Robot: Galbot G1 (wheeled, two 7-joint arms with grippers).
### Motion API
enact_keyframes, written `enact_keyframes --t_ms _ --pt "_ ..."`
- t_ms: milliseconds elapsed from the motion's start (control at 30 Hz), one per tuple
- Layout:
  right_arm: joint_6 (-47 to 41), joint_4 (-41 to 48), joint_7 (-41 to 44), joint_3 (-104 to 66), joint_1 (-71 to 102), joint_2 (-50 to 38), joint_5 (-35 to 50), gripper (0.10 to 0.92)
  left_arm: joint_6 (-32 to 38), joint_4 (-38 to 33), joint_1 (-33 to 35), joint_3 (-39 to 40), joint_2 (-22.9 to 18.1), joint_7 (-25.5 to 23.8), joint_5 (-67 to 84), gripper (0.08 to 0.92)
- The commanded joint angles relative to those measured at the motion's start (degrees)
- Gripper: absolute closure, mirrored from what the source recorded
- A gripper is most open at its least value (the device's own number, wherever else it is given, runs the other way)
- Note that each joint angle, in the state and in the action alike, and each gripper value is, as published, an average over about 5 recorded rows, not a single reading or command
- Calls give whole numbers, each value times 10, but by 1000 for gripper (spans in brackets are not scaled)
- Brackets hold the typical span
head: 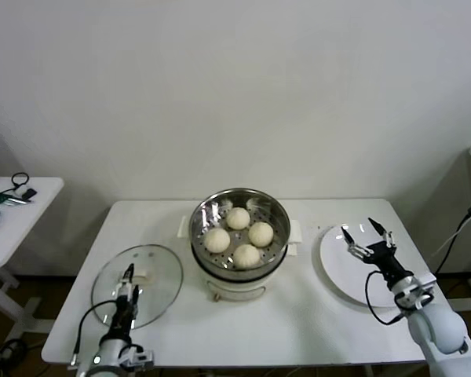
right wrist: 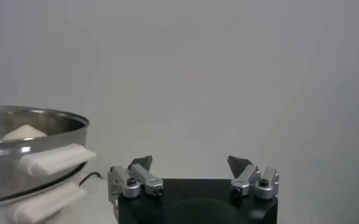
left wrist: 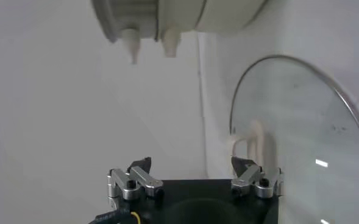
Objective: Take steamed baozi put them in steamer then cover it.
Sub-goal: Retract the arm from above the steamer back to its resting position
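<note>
Several cream-white baozi [head: 246, 255] lie in the shiny steel steamer [head: 204, 216], which sits on its cream-white pot base in the middle of the table. The steamer is uncovered. The glass cover [head: 158, 271] lies flat on the table to its left, handle [left wrist: 255, 137] up. My left gripper [head: 128, 276] is open and empty, above the cover, with the handle just beyond its fingers. My right gripper [head: 367, 233] is open and empty above the white plate [head: 337, 271]. The right wrist view shows the steamer [right wrist: 27, 152] with one baozi [right wrist: 24, 131] inside.
The white plate lies bare at the table's right. The pot's side handles [right wrist: 54, 158] stick out to the left and right, and its feet [left wrist: 170, 42] show in the left wrist view. A small side table [head: 20, 216] with tools stands at the far left.
</note>
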State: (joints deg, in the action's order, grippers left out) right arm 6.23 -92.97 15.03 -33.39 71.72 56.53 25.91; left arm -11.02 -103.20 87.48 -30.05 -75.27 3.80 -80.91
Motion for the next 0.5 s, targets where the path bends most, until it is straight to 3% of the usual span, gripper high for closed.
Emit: enact_keyframes --t_ms 33,500 --pt "1 3 -2 -17 13 11 -13 203 -1 91 -71 7 1 24 -47 177" --pt "6 13 2 -19 12 13 -27 203 9 164 -128 4 4 39 -42 177"
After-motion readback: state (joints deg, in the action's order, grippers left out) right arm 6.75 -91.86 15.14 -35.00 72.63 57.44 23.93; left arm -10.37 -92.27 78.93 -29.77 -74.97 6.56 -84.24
